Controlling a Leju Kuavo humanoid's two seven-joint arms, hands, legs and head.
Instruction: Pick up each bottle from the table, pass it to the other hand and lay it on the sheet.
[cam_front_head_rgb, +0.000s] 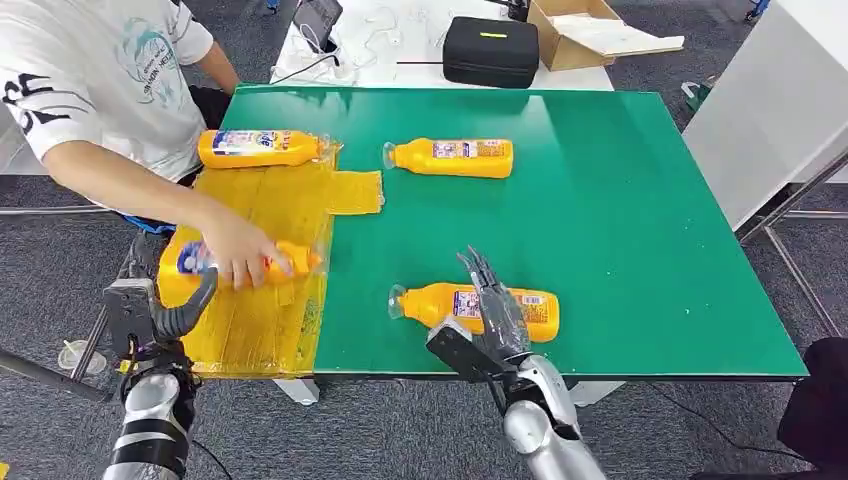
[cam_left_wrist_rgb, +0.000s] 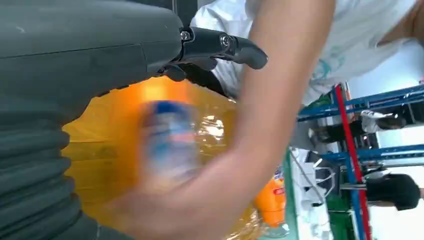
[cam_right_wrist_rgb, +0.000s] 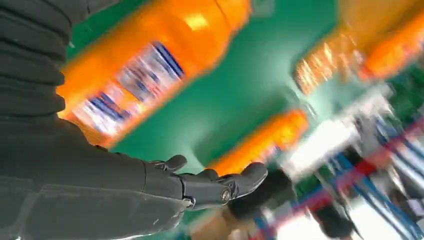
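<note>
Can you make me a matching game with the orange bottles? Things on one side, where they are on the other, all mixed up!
Things:
1. far sheet bottle
2. near sheet bottle
3. far table bottle
4. near table bottle

Places:
A. under the robot's right hand
B. alone on the green table
C. under a person's hand
D. at the yellow sheet's far edge

Pairs: 1-D, 2-C, 3-B, 4-A
</note>
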